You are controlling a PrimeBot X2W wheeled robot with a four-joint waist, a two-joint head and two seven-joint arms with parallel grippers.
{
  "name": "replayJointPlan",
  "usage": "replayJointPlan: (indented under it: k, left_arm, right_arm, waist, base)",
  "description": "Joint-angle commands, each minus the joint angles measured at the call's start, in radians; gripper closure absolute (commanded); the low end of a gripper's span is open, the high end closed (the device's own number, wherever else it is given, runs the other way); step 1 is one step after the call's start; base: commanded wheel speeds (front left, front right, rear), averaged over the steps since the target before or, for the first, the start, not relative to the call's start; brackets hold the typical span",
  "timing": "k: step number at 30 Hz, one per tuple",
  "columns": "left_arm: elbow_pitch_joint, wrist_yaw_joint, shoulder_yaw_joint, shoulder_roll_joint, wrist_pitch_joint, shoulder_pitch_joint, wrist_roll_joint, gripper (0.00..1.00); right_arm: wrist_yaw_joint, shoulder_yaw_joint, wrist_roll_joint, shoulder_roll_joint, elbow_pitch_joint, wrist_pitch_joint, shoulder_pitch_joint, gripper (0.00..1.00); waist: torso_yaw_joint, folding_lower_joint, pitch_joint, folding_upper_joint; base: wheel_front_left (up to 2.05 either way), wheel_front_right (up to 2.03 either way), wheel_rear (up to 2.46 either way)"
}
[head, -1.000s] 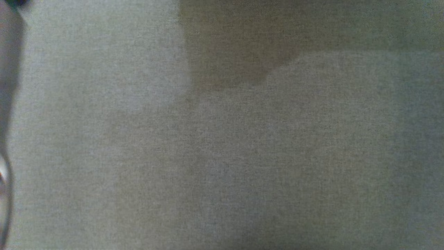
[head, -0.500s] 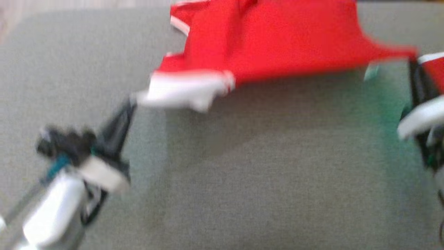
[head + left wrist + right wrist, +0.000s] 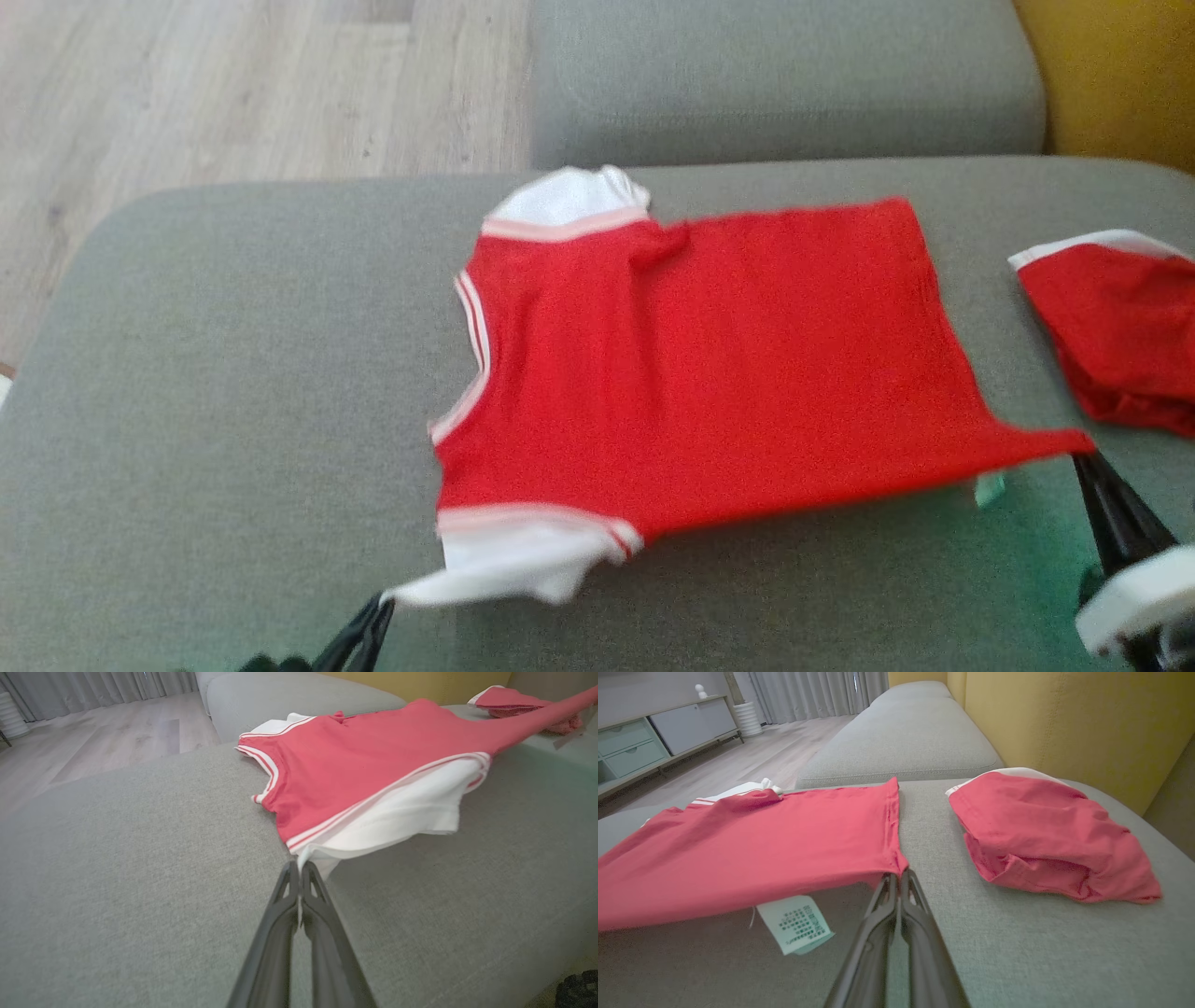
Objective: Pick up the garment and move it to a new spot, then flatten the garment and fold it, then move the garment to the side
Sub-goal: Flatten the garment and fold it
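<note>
Nearest the camera, the left gripper [image 3: 299,867] has its two dark fingers pressed together on the tip of the white sleeve [image 3: 397,812] at the near left of the red shirt [image 3: 709,364]. Over on the near right, the right gripper [image 3: 899,875] is pinched the same way on the shirt's hem corner, which is pulled out into a point. So the near edge of the shirt hangs lifted off the grey seat cushion [image 3: 233,420] between the two, with a pale green care label [image 3: 796,924] dangling underneath by the right corner. The rest of the shirt lies spread on the middle of the cushion, neckline to the left, the other white sleeve [image 3: 569,201] at its far left. Just right of it, not touching, sits a second red garment [image 3: 1116,327] in a folded bundle. Further back there's another grey cushion [image 3: 784,84], wood floor [image 3: 233,93] far left and a yellow backrest [image 3: 1111,75] far right.
</note>
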Motion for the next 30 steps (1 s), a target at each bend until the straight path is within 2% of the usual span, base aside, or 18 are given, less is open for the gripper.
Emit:
replayJointPlan:
  k: [1,7,14,20,30]
  left_arm:
    - [-0.031,0.017,0.044,0.049,-0.004,-0.016,-0.010,1.00]
    - [-0.109,0.043,0.047,0.072,0.023,0.017,-0.020,1.00]
    - [-0.089,0.014,0.039,0.046,0.064,-0.081,-0.019,1.00]
    - [-0.014,-0.044,0.014,-0.004,0.081,-0.234,0.012,1.00]
    - [0.120,-0.112,-0.001,-0.078,0.069,-0.465,0.054,1.00]
  right_arm:
    - [0.007,-0.032,-0.017,-0.033,-0.055,0.011,0.024,1.00]
    - [0.007,-0.159,-0.085,0.010,-0.218,0.112,0.149,1.00]
    - [0.007,-0.227,-0.139,0.077,-0.316,0.243,0.168,1.00]
    - [0.007,-0.251,-0.168,0.089,-0.309,0.292,0.115,1.00]
    - [0.007,-0.243,-0.191,0.095,-0.216,0.273,-0.061,1.00]
  waist:
    - [0.004,0.0003,-0.015,-0.0001]
    - [0.010,0.0003,-0.026,-0.0001]
    - [0.024,0.0003,-0.015,-0.0001]
    - [0.041,0.0003,0.049,-0.0001]
    - [0.044,0.0003,0.145,-0.0001]
  base:
    - [0.00,0.00,0.00]
    - [0.00,0.00,0.00]
    - [0.00,0.00,0.00]
    - [0.00,0.00,0.00]
    - [0.00,0.00,0.00]
